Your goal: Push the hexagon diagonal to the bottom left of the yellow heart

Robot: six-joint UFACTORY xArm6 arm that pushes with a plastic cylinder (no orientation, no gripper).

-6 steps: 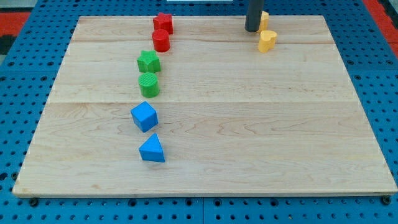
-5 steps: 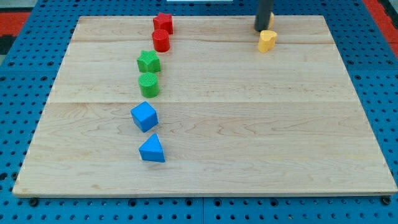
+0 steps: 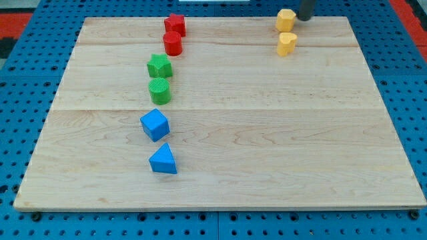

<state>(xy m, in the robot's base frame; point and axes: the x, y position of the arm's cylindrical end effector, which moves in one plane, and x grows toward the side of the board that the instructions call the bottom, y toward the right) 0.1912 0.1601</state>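
A yellow hexagon block (image 3: 285, 19) sits at the top right of the wooden board (image 3: 267, 133). A yellow heart block (image 3: 287, 43) lies just below it, a small gap apart. My tip (image 3: 305, 18) is at the view's top edge, just to the right of the hexagon and close to it; only the rod's lowest part shows.
A column of blocks runs down the left of centre: a red block (image 3: 175, 24), a red cylinder (image 3: 173, 44), a green star (image 3: 159, 66), a green cylinder (image 3: 160, 90), a blue cube (image 3: 155, 125), a blue wedge (image 3: 163, 160). Blue pegboard surrounds the board.
The rod moved from the left of the yellow hexagon, across in front of it, to its right at the top edge. The hexagon now shows fully. It has shifted a little to the right; the other blocks look unmoved.
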